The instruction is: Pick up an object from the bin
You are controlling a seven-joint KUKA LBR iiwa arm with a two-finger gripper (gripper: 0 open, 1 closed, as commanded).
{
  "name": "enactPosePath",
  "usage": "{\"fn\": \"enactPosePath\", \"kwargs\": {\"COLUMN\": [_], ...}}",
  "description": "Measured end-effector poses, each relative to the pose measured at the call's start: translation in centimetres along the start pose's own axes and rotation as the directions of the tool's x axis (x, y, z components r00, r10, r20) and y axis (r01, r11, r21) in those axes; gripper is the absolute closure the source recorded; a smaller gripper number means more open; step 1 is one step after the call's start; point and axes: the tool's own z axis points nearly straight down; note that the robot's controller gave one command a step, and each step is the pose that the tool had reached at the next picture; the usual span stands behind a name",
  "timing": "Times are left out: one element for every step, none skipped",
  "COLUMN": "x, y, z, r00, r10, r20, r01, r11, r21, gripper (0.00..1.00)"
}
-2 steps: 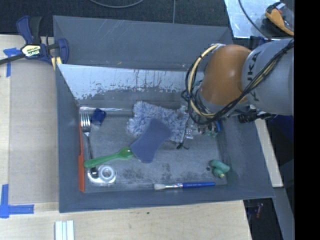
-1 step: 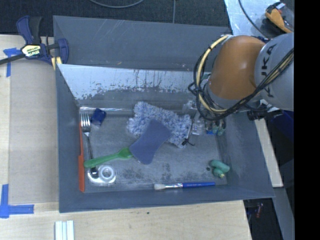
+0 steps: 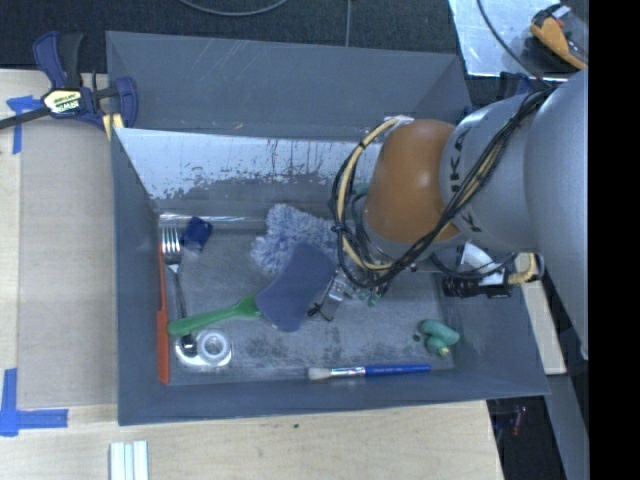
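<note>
My gripper [image 3: 338, 294] reaches down below the arm's orange cover, near the middle of the bin. It sits right at the right edge of a dark blue oblong pad [image 3: 293, 288], which lies tilted on the bin floor. Just behind the pad lies a fluffy blue-grey cloth [image 3: 288, 230]. The pad is the head of a spatula, whose green handle [image 3: 213, 318] pokes out from the pad's lower left end. I see nothing held in the gripper.
A fork [image 3: 172, 252], an orange strip [image 3: 162, 320] and a small blue piece [image 3: 198, 232] lie along the left wall. A clear tape roll [image 3: 211, 348] sits front left, a blue paintbrush [image 3: 371, 371] along the front, and a green toy [image 3: 438, 336] front right.
</note>
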Motion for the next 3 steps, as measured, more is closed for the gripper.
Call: {"fn": "enactPosePath", "kwargs": {"x": [-1.7, -4.8, -4.8], "y": [-2.5, 5.9, 5.9], "z": [2.7, 2.6, 2.6], "r00": [0.995, 0.973, 0.973], "r10": [-0.101, 0.230, 0.229], "r20": [0.025, 0.007, 0.007], "r01": [0.101, -0.230, -0.229], "r11": [0.995, 0.973, 0.973], "r21": [-0.006, -0.006, -0.006], "gripper": [0.00, 1.00, 1.00]}}
